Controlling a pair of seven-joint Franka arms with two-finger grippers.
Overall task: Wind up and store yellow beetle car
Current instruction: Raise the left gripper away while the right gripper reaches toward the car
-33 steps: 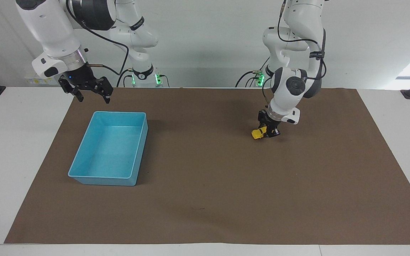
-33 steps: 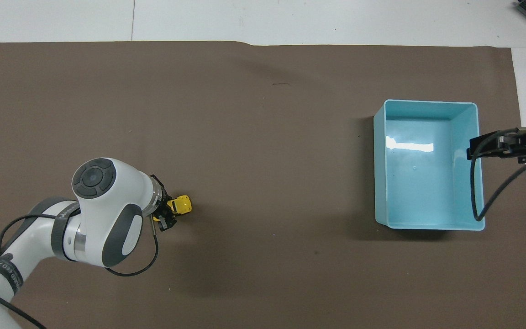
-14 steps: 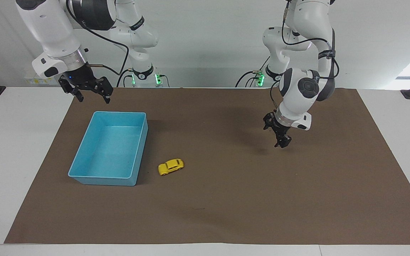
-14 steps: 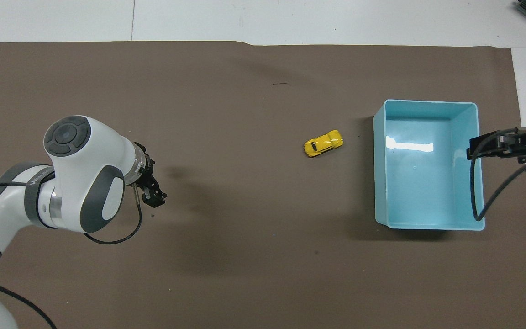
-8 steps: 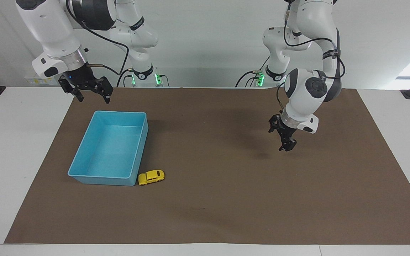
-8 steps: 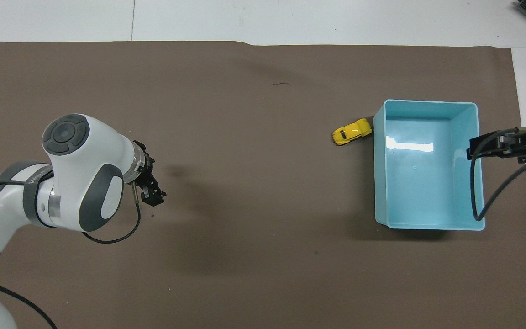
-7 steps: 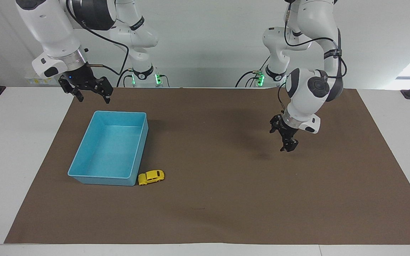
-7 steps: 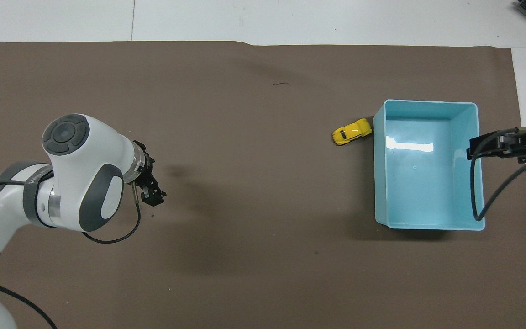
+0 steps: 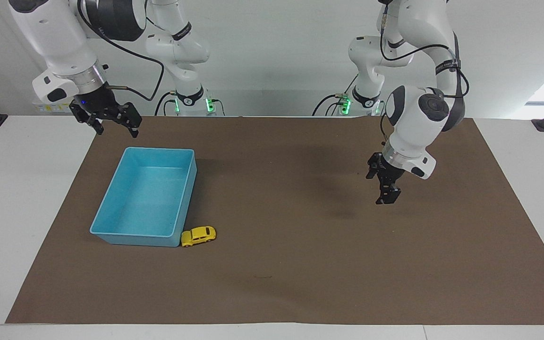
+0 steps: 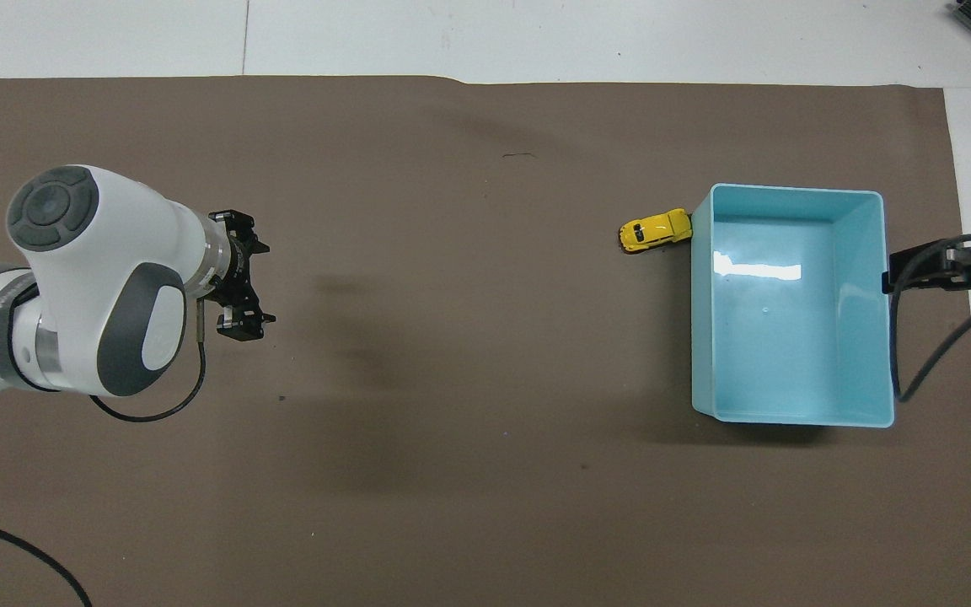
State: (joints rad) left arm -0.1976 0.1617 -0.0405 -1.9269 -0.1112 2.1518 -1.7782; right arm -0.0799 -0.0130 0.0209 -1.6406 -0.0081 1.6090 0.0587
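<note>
I am hanging my left gripper in the air over the bare brown mat, toward my left arm's end of the table. Its jaws are standing apart and gripping nothing, one fingertip showing higher than the other in the facing view. In the overhead view the same left gripper is showing both fingers spread, with only mat under it.

The yellow beetle car is sitting on the mat well apart from my left gripper, off toward my right arm's end of the table. It is resting upright on its wheels, with one end touching the outside of the blue bin at a corner of the bin's wall farthest from me. From overhead the yellow beetle car is lying outside the blue bin, pressed against that same corner, and the bin's floor is showing bare.

I am holding my right gripper up in the air, waiting, over the mat's edge just past the bin's nearest wall. Its jaws are standing wide apart, with nothing between them. The car is lying well apart from these jaws too, with the whole bin between us.
</note>
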